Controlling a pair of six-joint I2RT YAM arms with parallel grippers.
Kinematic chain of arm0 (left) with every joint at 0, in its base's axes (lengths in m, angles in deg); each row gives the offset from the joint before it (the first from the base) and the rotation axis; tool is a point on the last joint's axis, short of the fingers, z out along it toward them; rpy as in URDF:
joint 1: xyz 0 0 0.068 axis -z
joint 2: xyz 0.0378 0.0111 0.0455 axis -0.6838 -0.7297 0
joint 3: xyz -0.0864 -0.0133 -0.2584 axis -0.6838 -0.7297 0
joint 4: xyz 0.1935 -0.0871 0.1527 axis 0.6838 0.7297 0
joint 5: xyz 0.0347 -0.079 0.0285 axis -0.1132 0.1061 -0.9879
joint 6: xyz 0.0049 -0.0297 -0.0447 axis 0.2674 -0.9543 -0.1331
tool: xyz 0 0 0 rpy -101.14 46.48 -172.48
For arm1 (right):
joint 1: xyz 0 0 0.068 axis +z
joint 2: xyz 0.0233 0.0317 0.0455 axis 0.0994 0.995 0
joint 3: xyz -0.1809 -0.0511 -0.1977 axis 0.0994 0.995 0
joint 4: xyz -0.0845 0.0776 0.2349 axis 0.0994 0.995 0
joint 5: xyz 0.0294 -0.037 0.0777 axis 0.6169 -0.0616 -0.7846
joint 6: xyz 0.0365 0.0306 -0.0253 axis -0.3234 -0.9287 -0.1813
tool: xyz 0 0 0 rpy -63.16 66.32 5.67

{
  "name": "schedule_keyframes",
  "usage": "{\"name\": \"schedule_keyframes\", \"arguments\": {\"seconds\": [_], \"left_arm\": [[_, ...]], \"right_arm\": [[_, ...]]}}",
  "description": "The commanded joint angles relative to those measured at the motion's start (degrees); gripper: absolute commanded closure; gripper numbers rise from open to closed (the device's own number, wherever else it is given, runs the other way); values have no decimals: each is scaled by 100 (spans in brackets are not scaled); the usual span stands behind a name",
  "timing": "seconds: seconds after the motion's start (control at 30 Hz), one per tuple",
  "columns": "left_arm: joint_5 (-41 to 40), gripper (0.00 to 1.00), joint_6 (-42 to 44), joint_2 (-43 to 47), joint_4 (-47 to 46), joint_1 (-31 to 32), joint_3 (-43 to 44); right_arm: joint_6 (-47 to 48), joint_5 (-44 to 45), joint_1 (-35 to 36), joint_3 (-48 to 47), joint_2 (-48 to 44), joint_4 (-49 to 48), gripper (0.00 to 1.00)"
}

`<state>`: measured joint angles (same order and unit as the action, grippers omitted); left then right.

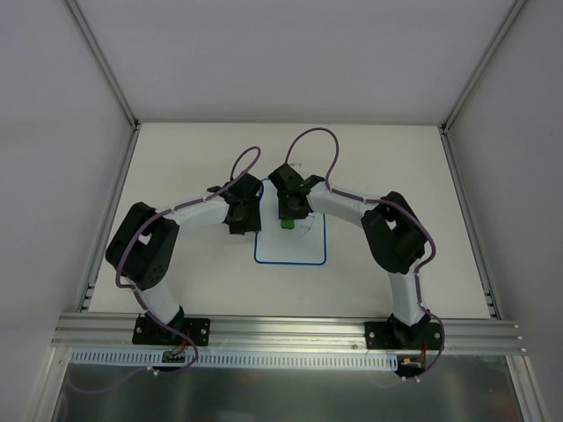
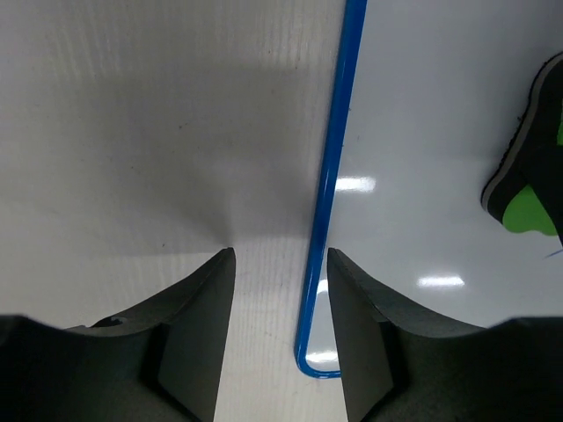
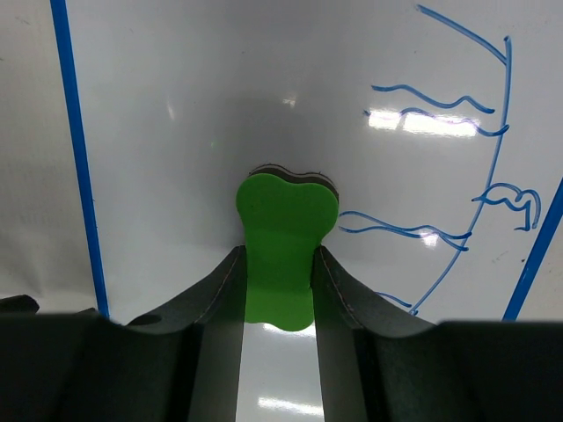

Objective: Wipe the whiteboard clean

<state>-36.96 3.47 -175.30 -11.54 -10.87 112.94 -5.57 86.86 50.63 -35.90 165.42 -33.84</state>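
The whiteboard, white with a thin blue border, lies flat on the table between the two arms. Blue wavy lines and a long curved stroke mark its surface. My right gripper is shut on a green eraser, held upright with its dark felt against the board. From above, the eraser sits near the board's middle. My left gripper is open and straddles the board's blue left edge near a rounded corner. One finger is over the table, the other over the board.
An aluminium rail carrying both arm bases runs along the near edge. White walls and slanted metal posts enclose the table on three sides. The eraser's green and black end shows at the right of the left wrist view.
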Motion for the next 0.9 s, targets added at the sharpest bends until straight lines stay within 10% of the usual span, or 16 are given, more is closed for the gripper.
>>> {"name": "schedule_keyframes", "arguments": {"seconds": [0.0,0.43,0.87], "left_arm": [[79,55,27,-256,-85,42,284],[0,100,-61,-679,-67,95,320],[-70,100,-105,-617,-41,104,206]], "right_arm": [[115,116,16,70,-302,111,93],[115,274,-28,299,-469,111,94],[53,327,-986,1169,-759,120,100]]}}
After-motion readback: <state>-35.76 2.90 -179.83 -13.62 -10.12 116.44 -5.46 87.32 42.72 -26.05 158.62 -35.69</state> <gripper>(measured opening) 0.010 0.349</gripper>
